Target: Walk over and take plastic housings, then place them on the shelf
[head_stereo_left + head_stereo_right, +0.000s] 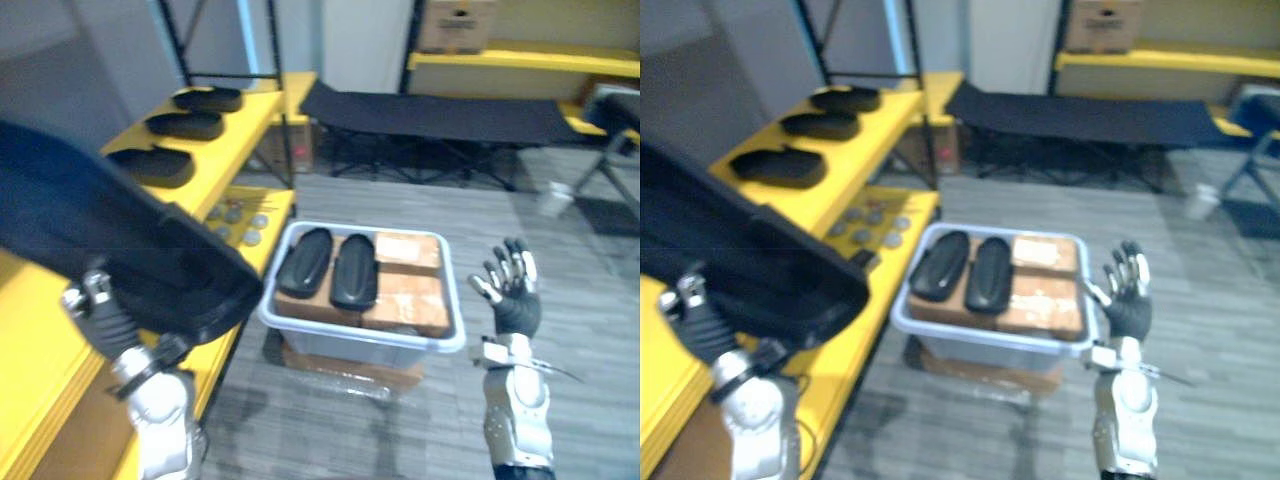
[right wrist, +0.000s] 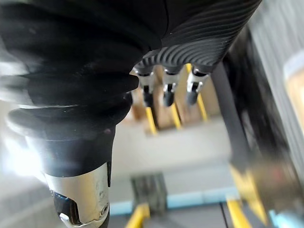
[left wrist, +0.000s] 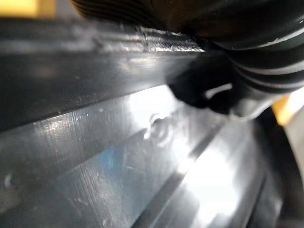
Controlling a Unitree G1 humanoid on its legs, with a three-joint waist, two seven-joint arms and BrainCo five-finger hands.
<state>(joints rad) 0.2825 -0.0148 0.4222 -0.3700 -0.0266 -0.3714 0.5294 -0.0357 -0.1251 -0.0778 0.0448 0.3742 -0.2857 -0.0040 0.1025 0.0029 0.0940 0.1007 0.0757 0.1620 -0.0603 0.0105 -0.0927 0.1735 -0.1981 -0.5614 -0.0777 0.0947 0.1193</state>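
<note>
A large black plastic housing (image 1: 110, 230) hangs over the yellow shelf (image 1: 245, 115) at the left, and my left hand (image 1: 103, 318) is shut on its lower edge; the left wrist view looks along its glossy inner face (image 3: 118, 156), with my thumb (image 3: 209, 92) on the rim. Three more housings (image 1: 186, 124) lie in a row on the shelf's top board. Two others (image 1: 303, 260) (image 1: 354, 270) rest side by side in a grey bin (image 1: 330, 340) on the floor. My right hand (image 1: 512, 285) is raised to the right of the bin, open and holding nothing.
Brown cardboard boxes (image 1: 405, 285) fill the bin under and beside the two housings. Several grey discs (image 1: 235, 220) lie on the lower yellow board. A black folding cot (image 1: 440, 115) stands behind the bin, and a white cup (image 1: 553, 198) sits on the floor at the far right.
</note>
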